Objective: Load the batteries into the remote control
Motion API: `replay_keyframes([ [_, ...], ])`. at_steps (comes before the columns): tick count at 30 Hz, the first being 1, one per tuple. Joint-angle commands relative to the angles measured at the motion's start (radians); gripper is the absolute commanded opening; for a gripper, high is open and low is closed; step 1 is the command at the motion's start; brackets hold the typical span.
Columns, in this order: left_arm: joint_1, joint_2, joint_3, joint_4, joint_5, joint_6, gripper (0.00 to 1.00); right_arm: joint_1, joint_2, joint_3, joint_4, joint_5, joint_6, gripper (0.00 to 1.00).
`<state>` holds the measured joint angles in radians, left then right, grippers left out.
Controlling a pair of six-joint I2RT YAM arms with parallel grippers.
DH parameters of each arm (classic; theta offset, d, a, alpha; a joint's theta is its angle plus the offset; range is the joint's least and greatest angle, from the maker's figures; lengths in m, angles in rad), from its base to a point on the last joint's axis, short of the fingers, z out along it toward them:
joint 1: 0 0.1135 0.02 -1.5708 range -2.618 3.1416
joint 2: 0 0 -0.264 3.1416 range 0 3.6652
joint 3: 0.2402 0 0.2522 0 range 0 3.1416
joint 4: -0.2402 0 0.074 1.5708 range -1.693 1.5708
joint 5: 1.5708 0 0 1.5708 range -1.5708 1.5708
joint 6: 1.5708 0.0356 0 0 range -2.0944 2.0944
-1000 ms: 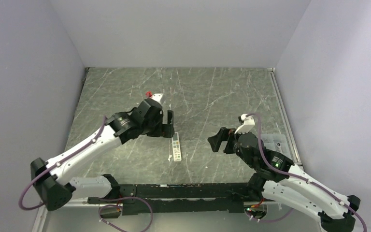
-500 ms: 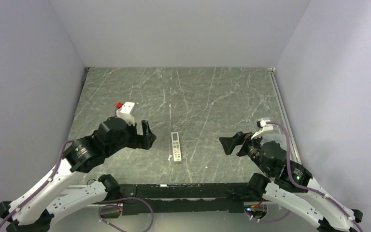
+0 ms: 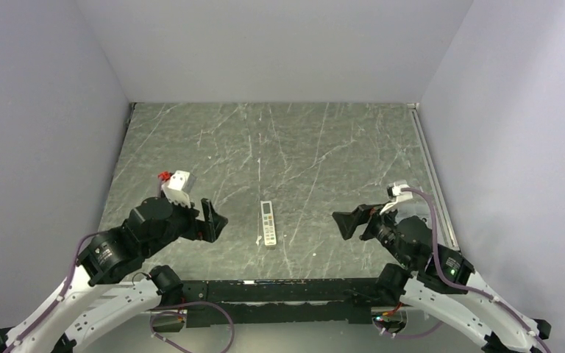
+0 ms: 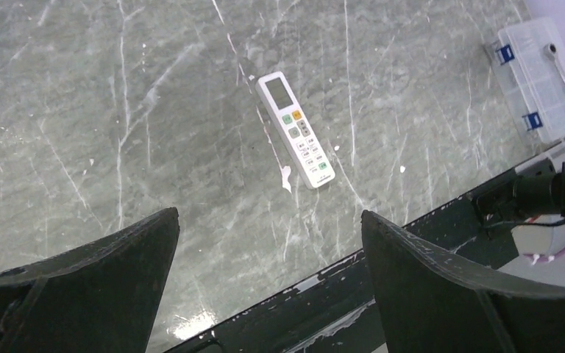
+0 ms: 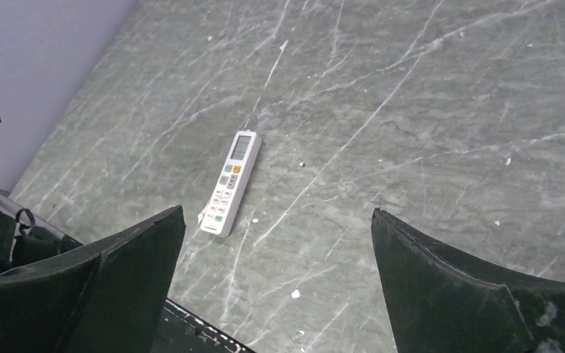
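The remote control lies flat on the grey marbled table, buttons and small screen facing up, lengthwise toward the near edge. It also shows in the left wrist view as the remote control and in the right wrist view as the remote control. The batteries are out of view. My left gripper hovers to the left of the remote, open and holding nothing. To the right of the remote my right gripper hovers, also open with nothing between its fingers.
A clear plastic box with blue latches sits at the table's right side. A black rail runs along the near edge between the arm bases. A small white fleck lies beside the remote's near end.
My left arm has drawn back from just beside the remote toward the near left. The right arm has pulled back a little to the right. The remote has not moved.
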<state>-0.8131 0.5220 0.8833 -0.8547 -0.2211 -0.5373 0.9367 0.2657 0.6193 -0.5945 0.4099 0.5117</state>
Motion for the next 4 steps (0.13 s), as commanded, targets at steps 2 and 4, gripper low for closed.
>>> replay_keyframes([
  [2,0.002,-0.016,0.0,0.05,0.061,0.062,0.99,0.001,0.018,0.008,0.029,-0.025,-0.025,1.0],
  [4,0.001,-0.026,0.0,0.042,0.032,0.048,0.99,0.001,0.009,0.004,0.034,-0.03,-0.028,1.0],
])
